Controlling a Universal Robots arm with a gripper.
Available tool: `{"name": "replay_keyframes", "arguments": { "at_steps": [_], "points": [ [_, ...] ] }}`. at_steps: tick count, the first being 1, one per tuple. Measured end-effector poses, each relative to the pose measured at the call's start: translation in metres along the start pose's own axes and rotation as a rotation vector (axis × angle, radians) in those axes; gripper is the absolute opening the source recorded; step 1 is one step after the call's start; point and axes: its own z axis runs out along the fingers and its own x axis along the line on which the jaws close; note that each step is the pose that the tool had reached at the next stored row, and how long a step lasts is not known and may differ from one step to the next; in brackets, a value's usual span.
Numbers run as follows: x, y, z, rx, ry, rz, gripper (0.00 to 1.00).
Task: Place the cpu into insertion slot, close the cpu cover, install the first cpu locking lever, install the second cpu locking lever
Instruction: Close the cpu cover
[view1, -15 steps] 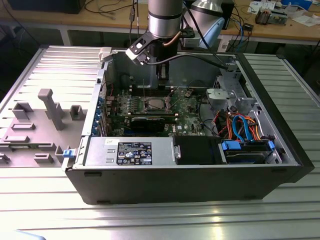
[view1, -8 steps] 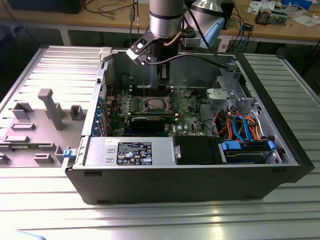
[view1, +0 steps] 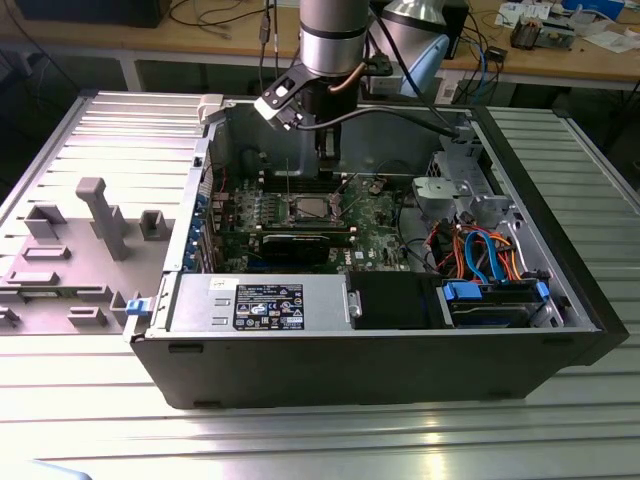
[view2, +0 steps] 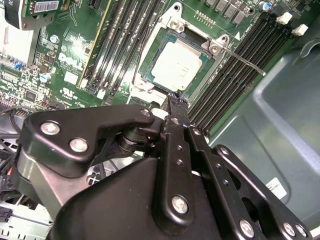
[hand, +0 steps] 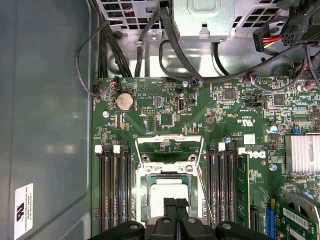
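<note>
The cpu, a small silvery square, lies in the insertion slot on the green motherboard. It also shows in the first wrist view as the cpu in the insertion slot. The cpu cover stands raised at one edge of the slot, the board visible through its window. A thin locking lever sticks out beside the slot. My gripper hangs just above the cpu's near edge, fingers shut together and holding nothing. In the exterior view my gripper is inside the case above the slot.
Long black memory slots flank the socket on both sides. Cables and a drive cage crowd one end of the case. A black labelled power supply lies along the case's near wall. The grey case wall is close to the socket.
</note>
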Motion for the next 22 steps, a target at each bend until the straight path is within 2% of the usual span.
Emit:
{"name": "replay_keyframes", "arguments": {
  "at_steps": [8, 22],
  "points": [
    [0.0, 0.0049, 0.0002, 0.0, 0.0, 0.0, 0.11],
    [0.0, 0.0093, 0.0003, 0.0, 0.0, 0.0, 0.11]
  ]
}}
